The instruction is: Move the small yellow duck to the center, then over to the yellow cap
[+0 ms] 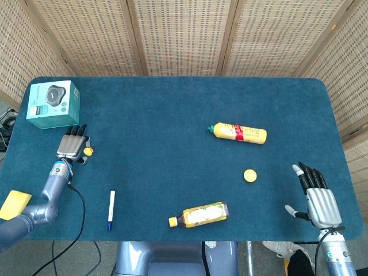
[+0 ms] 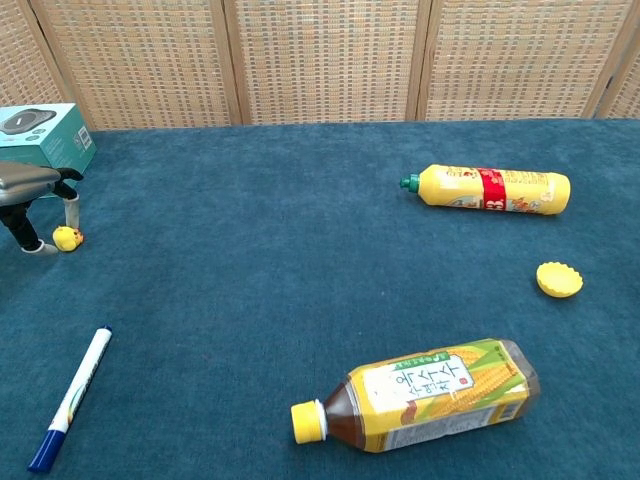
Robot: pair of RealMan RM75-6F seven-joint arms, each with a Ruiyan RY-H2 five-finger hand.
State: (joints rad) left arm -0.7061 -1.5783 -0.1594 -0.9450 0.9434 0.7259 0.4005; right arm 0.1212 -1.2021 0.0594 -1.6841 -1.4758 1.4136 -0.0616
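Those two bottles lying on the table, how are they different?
The far bottle is slim, bright yellow, with a red band and green cap. The near bottle is fatter, holds darker liquid, and has a corn label and yellow cap. Both lie on their sides, caps pointing left.

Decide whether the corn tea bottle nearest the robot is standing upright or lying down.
Lying down. The corn tea bottle rests on its side on the blue table, yellow cap pointing left, label facing up.

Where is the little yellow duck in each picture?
Head view: the small yellow duck sits far left on the table, right beside the left hand.
Chest view: the duck is at the left edge, under the hand's fingers.
Shared landmark: the teal box just behind it.
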